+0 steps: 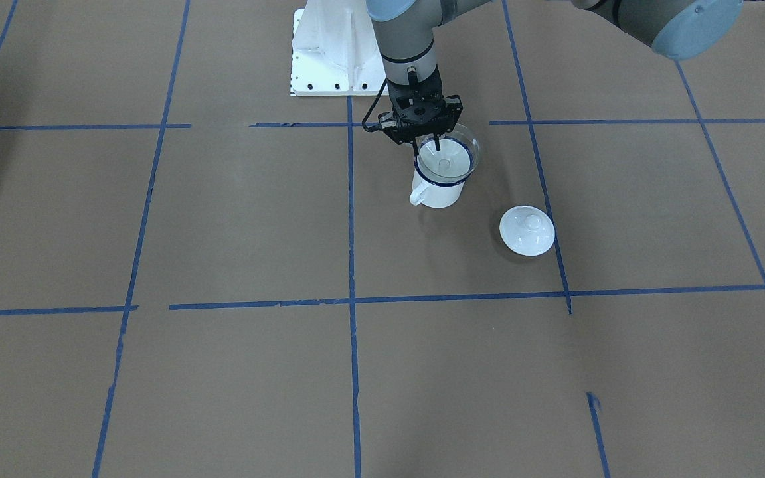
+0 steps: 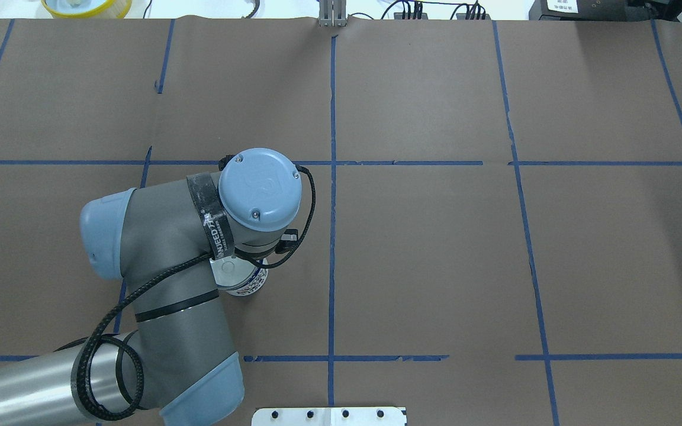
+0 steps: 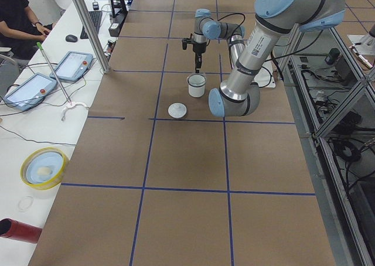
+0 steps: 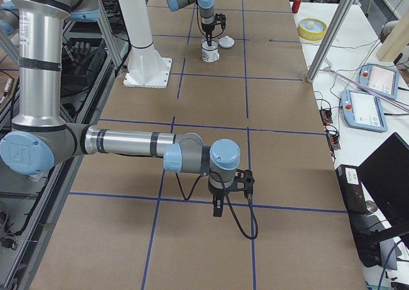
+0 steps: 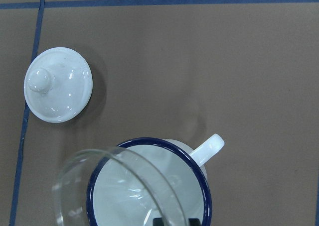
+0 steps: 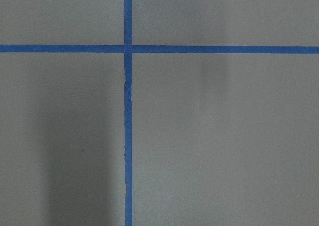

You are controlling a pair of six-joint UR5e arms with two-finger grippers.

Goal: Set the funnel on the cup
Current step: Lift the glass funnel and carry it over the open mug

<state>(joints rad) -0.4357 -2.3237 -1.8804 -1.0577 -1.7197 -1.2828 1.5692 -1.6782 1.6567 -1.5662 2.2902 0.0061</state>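
The clear, wide-coned funnel (image 1: 463,151) tilted over the mouth of the white, blue-rimmed cup (image 1: 439,192), its rim let go by the opening left gripper (image 1: 435,142). 1 knobbed lid (image 1: 526,230) lay nearby. Whether the right gripper (image 4: 217,210) was clenched could not be told.

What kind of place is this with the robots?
Probably a robot testing lab: the robot's left arm and right arm stand over a brown table marked with a blue tape grid, and control tablets lie on a side bench near a person.
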